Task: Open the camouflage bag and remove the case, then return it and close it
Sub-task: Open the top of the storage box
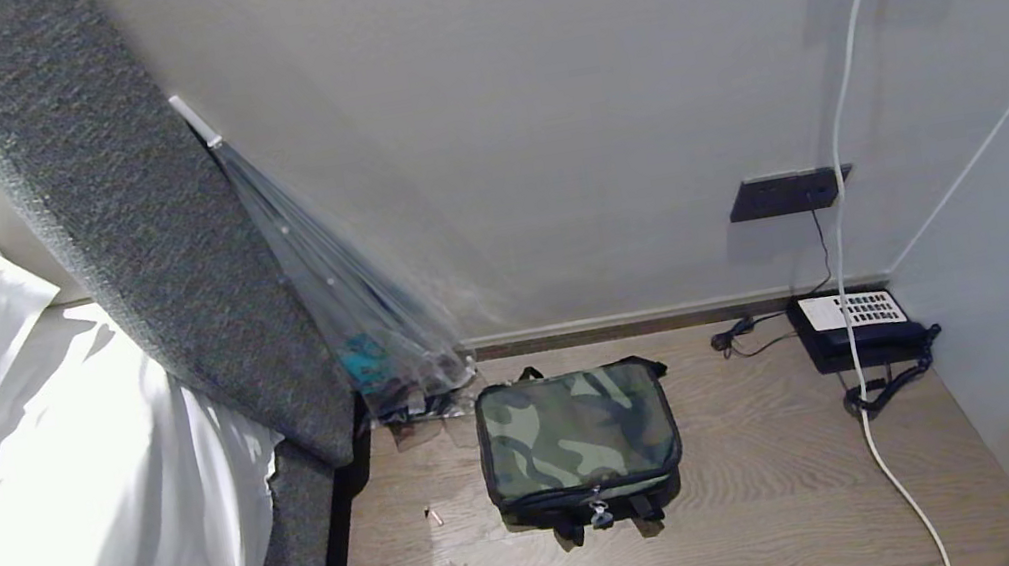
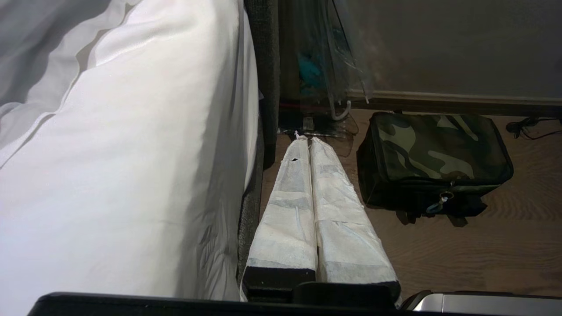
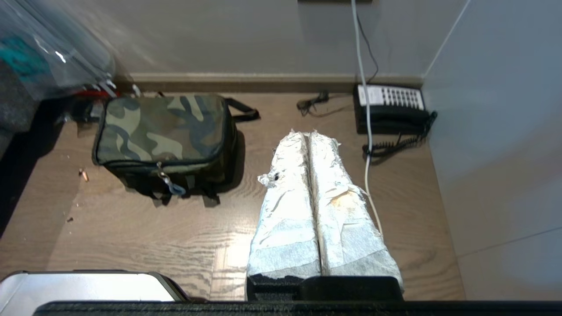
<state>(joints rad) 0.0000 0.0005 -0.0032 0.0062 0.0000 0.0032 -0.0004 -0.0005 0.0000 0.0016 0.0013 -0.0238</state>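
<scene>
The camouflage bag [image 1: 578, 441] sits zipped on the wooden floor [image 1: 782, 502] beside the wrapped umbrella [image 1: 360, 326], and both the left pincer [image 2: 307, 139] and right pincer [image 3: 308, 134], pressed together and empty, risk dragging it when tugging the zip pull [image 1: 600, 512].

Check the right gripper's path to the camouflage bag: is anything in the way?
Nothing visible. Only bare wooden floor lies between the shut right gripper and the camouflage bag. The phone and white cable sit on the gripper's other side.
</scene>
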